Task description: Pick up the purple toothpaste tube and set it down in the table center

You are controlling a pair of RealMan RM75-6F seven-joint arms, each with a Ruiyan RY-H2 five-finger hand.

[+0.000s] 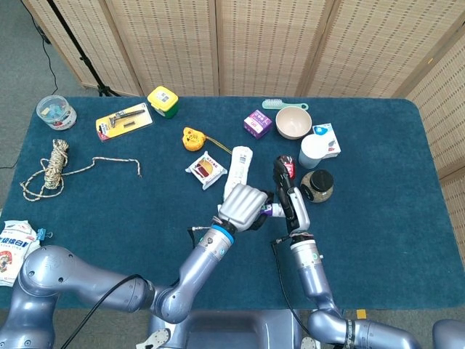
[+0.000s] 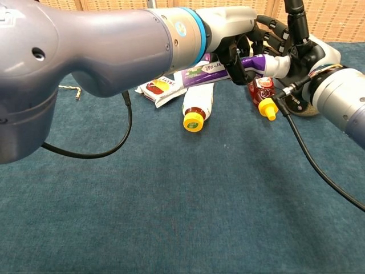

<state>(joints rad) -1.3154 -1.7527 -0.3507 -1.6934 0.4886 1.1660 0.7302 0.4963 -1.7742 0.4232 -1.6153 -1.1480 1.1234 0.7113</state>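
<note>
My left hand point(image 1: 242, 206) grips the purple toothpaste tube point(image 2: 214, 69) around its middle and holds it level above the cloth. In the head view only a short purple stretch of the tube point(image 1: 268, 211) shows past the knuckles. The tube's white cap point(image 2: 279, 66) points right and sits against the palm side of my right hand point(image 2: 297, 50). That hand point(image 1: 293, 207) has its fingers spread and reaching over the cap toward the left hand. I see no closed hold by it on the tube.
Just behind the hands lie a white bottle with a yellow cap point(image 2: 197, 105), a red bottle with a yellow cap point(image 2: 263, 94) and a snack packet point(image 2: 158, 87). A dark-lidded jar point(image 1: 317, 185), white cup point(image 1: 312, 151) and bowl point(image 1: 293, 122) stand to the right.
</note>
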